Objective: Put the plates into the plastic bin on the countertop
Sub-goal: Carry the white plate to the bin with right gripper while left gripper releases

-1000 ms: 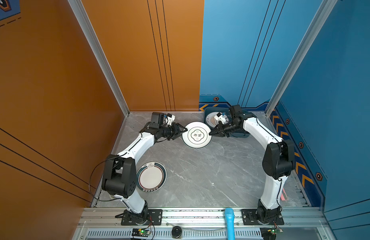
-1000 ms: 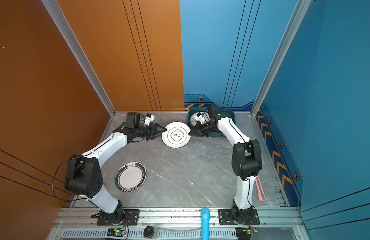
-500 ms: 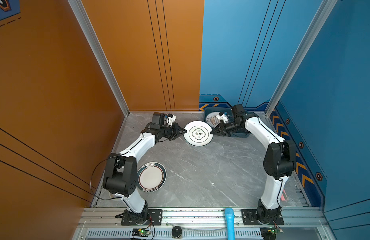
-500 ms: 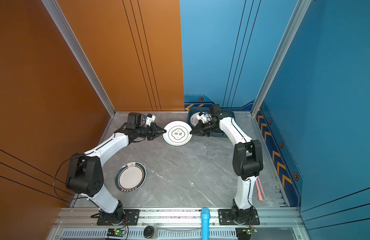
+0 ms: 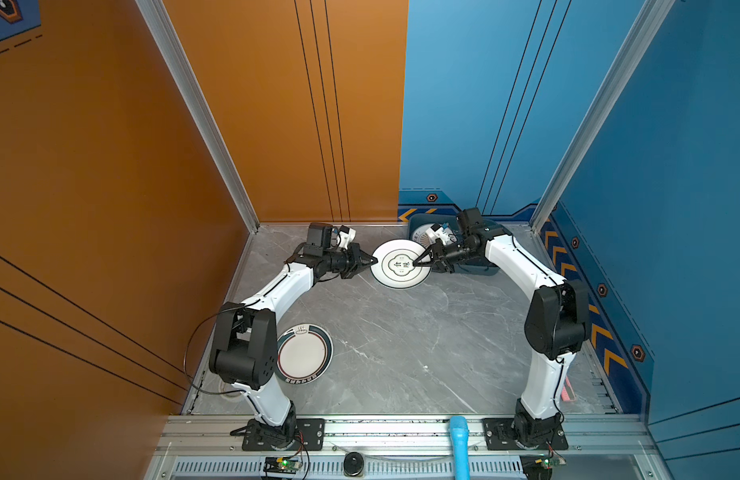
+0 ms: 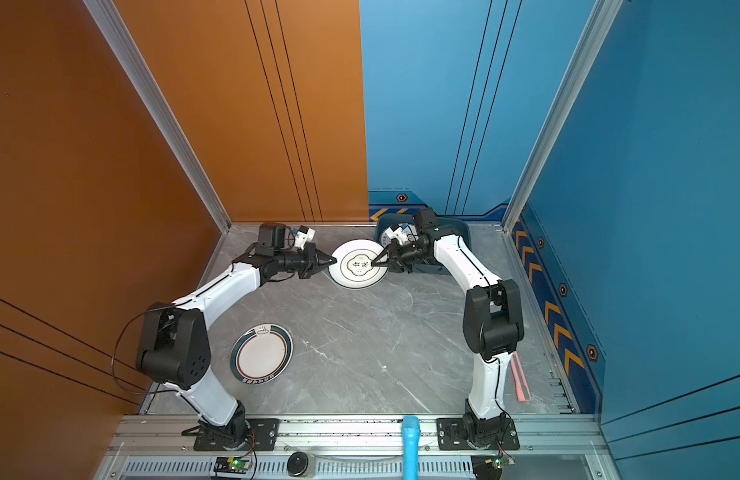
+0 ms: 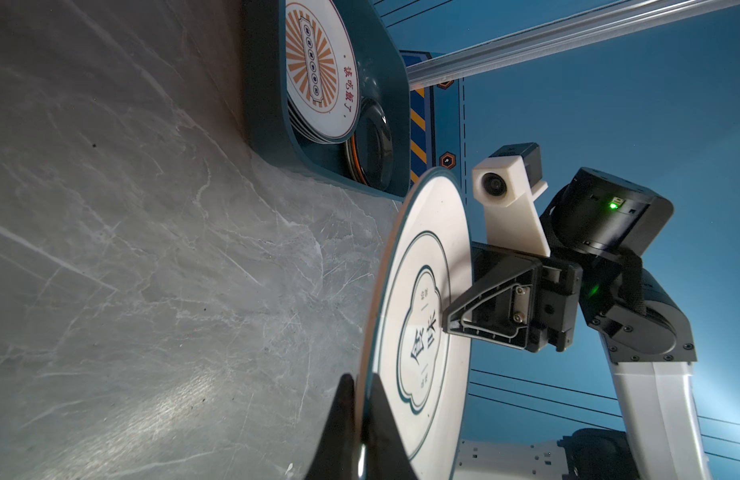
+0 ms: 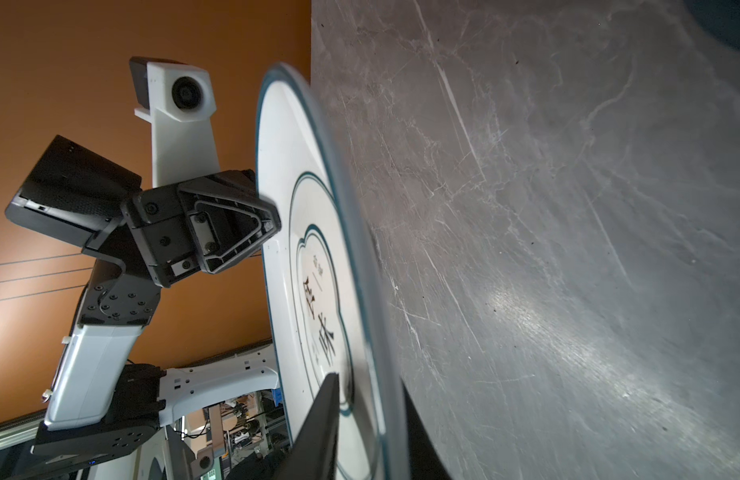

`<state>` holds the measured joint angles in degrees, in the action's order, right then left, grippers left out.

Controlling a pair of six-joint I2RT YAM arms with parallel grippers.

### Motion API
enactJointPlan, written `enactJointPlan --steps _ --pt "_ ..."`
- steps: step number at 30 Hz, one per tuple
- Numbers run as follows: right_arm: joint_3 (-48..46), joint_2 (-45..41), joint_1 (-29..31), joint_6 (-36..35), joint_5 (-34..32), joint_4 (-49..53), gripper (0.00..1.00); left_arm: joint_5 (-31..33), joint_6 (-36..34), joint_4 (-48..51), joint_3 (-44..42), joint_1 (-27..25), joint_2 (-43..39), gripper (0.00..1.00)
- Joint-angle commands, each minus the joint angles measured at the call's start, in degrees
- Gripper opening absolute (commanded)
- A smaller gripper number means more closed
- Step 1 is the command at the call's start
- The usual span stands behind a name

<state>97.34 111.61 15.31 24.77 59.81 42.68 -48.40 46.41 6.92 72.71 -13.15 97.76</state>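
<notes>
Beside the bin, left fingers clench the plate; right fingers straddle it, grip unclear.

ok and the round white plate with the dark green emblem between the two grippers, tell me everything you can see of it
The round white plate is shallow and glossy, ceramic-looking, with a thin dark green rim line, a lobed green outline and two dark characters in the middle. It hangs roughly level well above the grey marble countertop, beside the dark teal plastic bin. The left gripper is shut on its rim; the right gripper straddles the opposite edge, reaching to the emblem, grip unclear.
</notes>
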Motion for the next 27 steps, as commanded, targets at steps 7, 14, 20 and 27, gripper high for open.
enactJointPlan --steps 7,14,20,27 --pt "0.1 -1.5 1.7 2.9 0.3 -4.3 0.02 -2.1 -2.0 2.4 4.2 -0.5 2.0 0.17" --pt "1.9 -0.9 -1.0 7.3 -5.9 -5.7 0.0 0.4 -7.8 12.0 7.6 -0.2 1.8 0.59" --pt "5.2 1.1 -4.4 11.3 -11.8 -7.4 0.0 3.5 -10.9 16.1 8.6 0.4 0.4 0.98" --pt "12.6 6.5 -8.7 16.2 -20.4 -6.2 0.0 14.1 -12.7 22.3 7.7 3.3 -2.6 0.98"
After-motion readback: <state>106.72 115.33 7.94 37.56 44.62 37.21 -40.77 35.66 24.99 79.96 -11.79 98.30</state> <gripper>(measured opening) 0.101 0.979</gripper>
